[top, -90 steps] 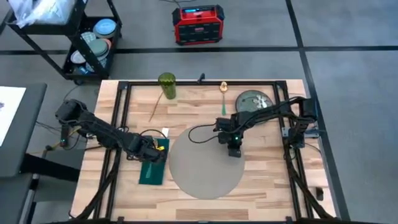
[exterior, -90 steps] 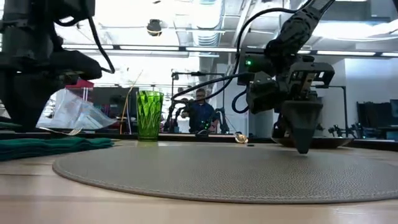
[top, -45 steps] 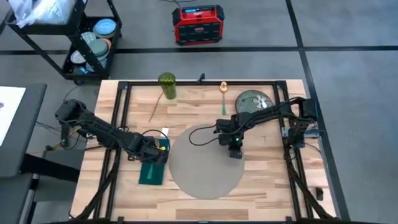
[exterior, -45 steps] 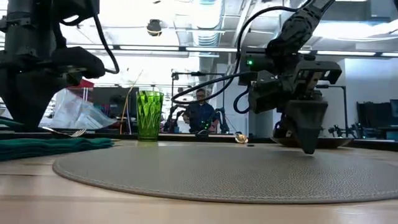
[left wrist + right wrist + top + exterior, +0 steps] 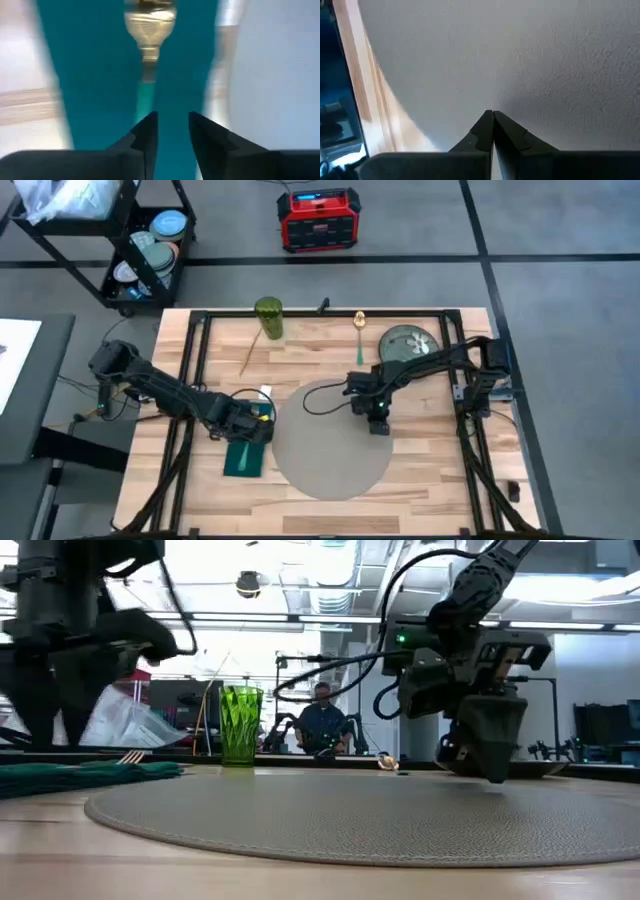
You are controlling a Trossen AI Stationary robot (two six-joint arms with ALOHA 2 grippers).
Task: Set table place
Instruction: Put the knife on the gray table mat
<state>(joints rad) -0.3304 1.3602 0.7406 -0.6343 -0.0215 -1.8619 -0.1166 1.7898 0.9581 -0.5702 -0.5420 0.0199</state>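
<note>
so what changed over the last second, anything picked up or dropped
The left gripper released the fork onto the green cloth. The right gripper, shut and empty, barely moved. The left gripper, fingers slightly apart, shifted a little over the green cloth. Mat, cloth, green glass and plate stayed put.

A green glass (image 5: 268, 317) stands well away from a floral plate (image 5: 408, 343).

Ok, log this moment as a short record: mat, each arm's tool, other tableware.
mat: round grey-beige mat flat on the table
right tool: shut, empty, over the mat's right part
left tool: slightly open, above the green cloth
glass: green glass, far edge
plate: plate, far right
</note>
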